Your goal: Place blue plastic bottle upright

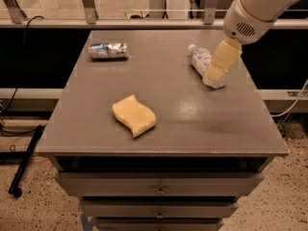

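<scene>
My gripper [215, 72] hangs upper right, over the blue plastic bottle's [199, 59] base end; open or closed, I cannot tell. The bottle lies flat on the table [192, 124], cap pointing upper left, long axis diagonal.

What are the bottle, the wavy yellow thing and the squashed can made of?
The blue plastic bottle, lying on its side, looks like thin clear plastic: partly see-through, with a white cap. The sponge looks like soft foam, matte. The can seems to be thin shiny metal, crumpled. The end effector hangs over the bottle's base end.
</scene>
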Controlling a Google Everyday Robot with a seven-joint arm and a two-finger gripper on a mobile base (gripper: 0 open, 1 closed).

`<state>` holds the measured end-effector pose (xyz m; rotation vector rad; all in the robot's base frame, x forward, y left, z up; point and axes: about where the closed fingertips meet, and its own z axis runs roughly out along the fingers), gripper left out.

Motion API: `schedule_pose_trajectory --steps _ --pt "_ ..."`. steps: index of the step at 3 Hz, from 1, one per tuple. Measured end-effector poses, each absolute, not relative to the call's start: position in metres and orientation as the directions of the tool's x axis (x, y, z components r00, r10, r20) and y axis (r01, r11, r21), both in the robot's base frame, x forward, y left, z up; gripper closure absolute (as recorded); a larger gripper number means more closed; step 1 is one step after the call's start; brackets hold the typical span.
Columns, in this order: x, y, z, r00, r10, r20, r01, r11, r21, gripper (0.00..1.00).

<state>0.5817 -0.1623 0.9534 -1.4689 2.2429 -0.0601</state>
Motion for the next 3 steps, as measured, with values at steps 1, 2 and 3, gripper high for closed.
schedule_pose_trajectory --steps 1,2,3 --pt "0.638 -0.161 0.939 -0.446 -0.802 -0.397 -0.787 0.563 -0.254 0.00" --pt "0.683 -0.160 0.924 -0.551 -0.711 -0.437 -0.707 0.676 -0.208 0.00" --pt "0.715 -0.160 0.902 -0.638 -0.637 -0.433 -0.634 0.754 -0.174 0.00"
